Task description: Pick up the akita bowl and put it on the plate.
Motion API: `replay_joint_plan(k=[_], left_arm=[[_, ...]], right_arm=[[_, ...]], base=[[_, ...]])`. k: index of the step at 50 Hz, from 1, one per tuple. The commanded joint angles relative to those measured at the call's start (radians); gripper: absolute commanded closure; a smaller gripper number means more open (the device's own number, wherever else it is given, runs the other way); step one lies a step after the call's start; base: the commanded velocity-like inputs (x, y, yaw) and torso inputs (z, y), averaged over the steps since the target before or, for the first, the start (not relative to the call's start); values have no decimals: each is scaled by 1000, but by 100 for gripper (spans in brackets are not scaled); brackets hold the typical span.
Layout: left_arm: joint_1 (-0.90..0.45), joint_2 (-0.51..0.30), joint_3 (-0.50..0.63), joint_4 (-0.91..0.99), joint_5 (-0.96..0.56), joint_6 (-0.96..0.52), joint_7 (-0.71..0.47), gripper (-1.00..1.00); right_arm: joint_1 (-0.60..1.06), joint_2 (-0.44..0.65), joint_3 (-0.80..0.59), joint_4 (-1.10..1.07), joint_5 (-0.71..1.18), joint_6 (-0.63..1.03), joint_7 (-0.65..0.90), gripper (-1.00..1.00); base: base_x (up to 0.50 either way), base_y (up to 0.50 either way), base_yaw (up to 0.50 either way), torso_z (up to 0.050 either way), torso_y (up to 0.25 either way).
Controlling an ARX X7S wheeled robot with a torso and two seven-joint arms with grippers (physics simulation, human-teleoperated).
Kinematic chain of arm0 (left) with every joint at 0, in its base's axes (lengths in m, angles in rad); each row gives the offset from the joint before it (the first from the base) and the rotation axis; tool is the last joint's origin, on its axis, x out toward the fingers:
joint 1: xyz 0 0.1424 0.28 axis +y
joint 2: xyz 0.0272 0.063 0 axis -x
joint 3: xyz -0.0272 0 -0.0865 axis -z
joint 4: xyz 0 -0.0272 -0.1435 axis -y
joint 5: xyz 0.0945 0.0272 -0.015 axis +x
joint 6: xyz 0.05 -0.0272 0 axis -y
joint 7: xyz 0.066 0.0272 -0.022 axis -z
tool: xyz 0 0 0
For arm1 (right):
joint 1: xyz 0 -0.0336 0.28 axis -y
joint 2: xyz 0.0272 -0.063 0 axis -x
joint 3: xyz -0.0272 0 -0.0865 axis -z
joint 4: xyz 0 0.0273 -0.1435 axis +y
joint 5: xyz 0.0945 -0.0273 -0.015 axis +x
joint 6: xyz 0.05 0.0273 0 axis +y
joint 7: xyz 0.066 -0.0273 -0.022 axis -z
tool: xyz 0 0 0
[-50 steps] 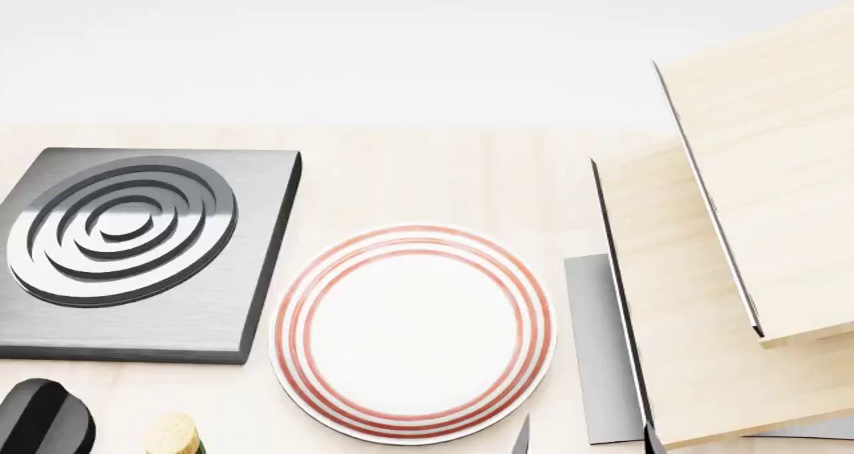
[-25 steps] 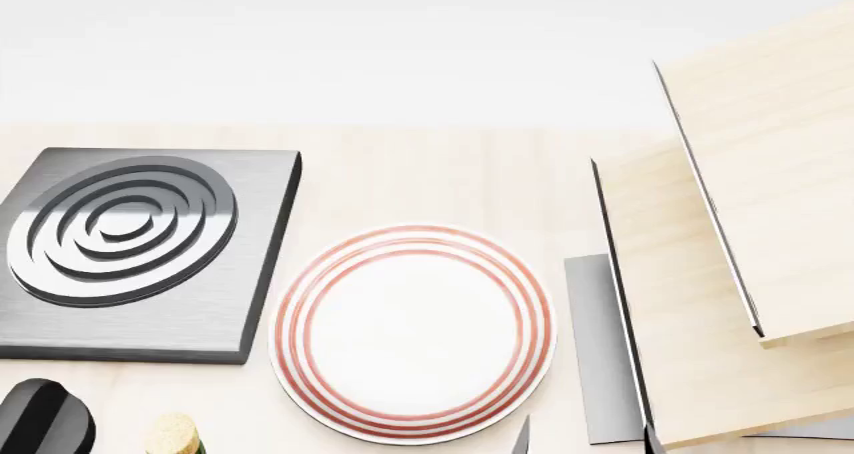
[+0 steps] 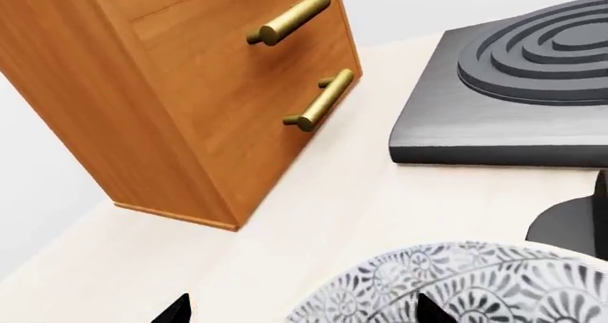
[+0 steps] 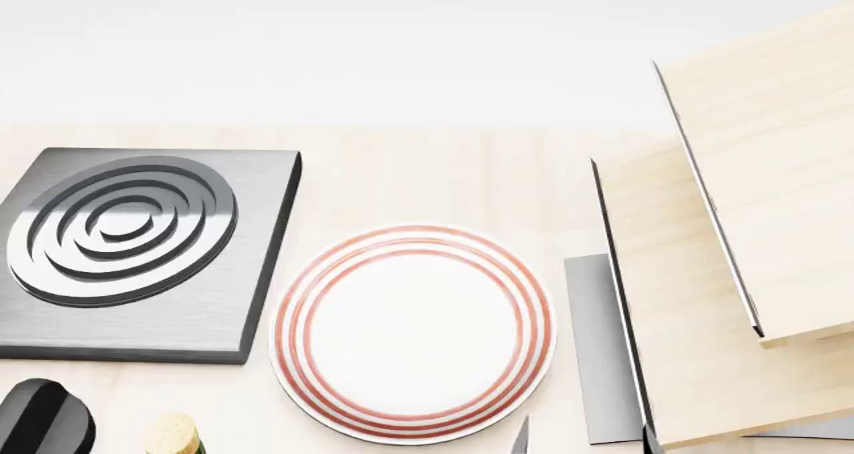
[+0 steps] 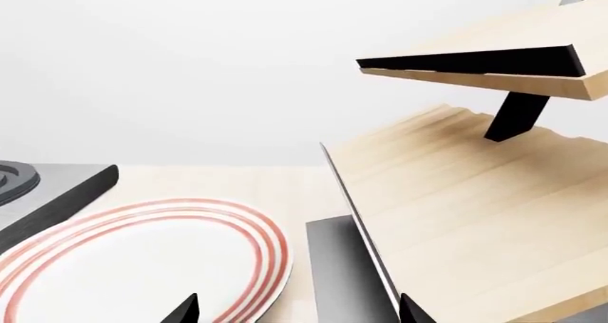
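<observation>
Obs: the akita bowl point(image 3: 456, 287) shows only in the left wrist view, directly under the left gripper point(image 3: 299, 310). One dark fingertip point(image 3: 174, 310) sits clear of the bowl over bare light countertop point(image 3: 314, 216); the other fingertip overlaps the patterned rim. Left fingers read as spread apart, no contact with the bowl that I can confirm. The bowl is cut off by the frame, so its full outline cannot be judged.

Landmark: the stove burner point(image 3: 532, 88), dark grey square slab with raised rings.
- bowl: near the burner's near edge, on the countertop, a small black object point(image 3: 570, 227) between them
- wooden drawer cabinet point(image 3: 181, 95) with brass handles point(image 3: 290, 17): beside the burner, beyond its far-from-plate side
- the plate point(image 4: 414, 332): just beside the burner point(image 4: 134, 244) on its other side, bare, nothing on it

Head view does not show the bowl at all; it lies below that frame's lower edge, burner side.

Right gripper point(image 5: 296, 310): fingertips spread, nothing between them, hanging near the plate point(image 5: 142, 259) edge and the tilted wooden rack point(image 5: 456, 209).

Judgement: the left arm is clearly the nearer one to the bowl. Bowl is round, so no long axis to align; a rim pinch works from any heading. The deciding relation is bowl-to-plate: carry runs along the burner's near edge toward the plate
</observation>
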Motion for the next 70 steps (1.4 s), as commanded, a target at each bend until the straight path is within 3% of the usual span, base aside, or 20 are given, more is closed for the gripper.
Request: replay_joint_plan(k=[1, 25, 70], left_arm=[[0, -4, 6, -4, -17, -19, 14, -100], [11, -6, -42, -11, -100, -78, 40, -100], [6, -33, -23, -82, -172, -178, 96, -100]], right_arm=[[2, 1, -4, 7, 2, -5, 1, -100], [3, 6, -10, 7, 7, -3, 8, -100], [11, 11, -27, 14, 11, -2, 18, -100]], base=[[0, 0, 0, 0, 0], [0, 0, 0, 0, 0], [0, 0, 0, 0, 0]])
